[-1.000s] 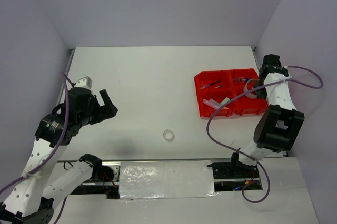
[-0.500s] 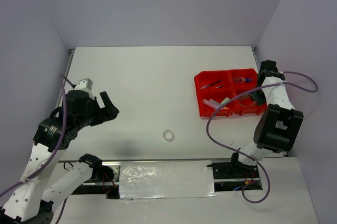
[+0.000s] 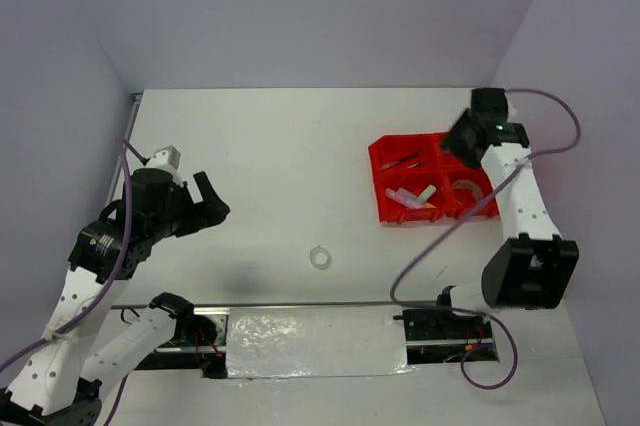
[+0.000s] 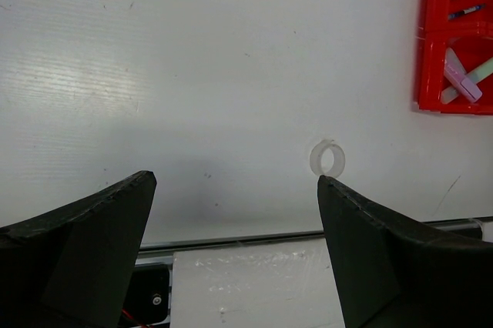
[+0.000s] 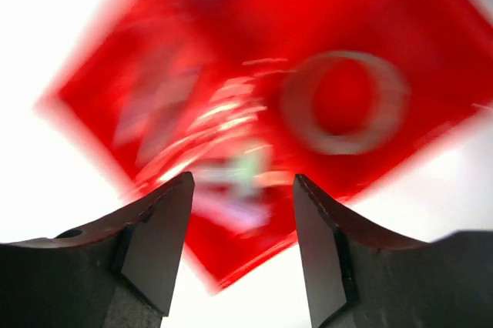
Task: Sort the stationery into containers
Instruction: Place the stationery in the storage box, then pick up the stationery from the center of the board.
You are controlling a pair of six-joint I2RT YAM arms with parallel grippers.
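Observation:
The red tray (image 3: 378,186) sits at the table's right. It holds two dark pens (image 3: 405,160), pastel erasers and markers (image 3: 412,196) and a beige tape roll (image 3: 466,189). My right gripper (image 3: 455,136) hovers open over the tray's far right compartment, holding nothing. Its wrist view is motion-blurred: the gripper (image 5: 243,182) hangs above the tray (image 5: 216,20) and the tape roll (image 5: 343,102). A small clear tape ring (image 3: 320,258) lies on the bare table. My left gripper (image 3: 205,198) stands wide open well to the ring's left. In the left wrist view the ring (image 4: 327,159) lies just beyond the right finger of that gripper (image 4: 235,180).
Grey walls close in the table at the back and both sides. A metal rail and a foil-covered strip (image 3: 315,341) run along the near edge between the arm bases. The right arm's cable (image 3: 420,246) loops over the table near the tray.
My right gripper opened, left the beige tape roll in the near right compartment, and swung up and back over the tray. The left arm barely shifted.

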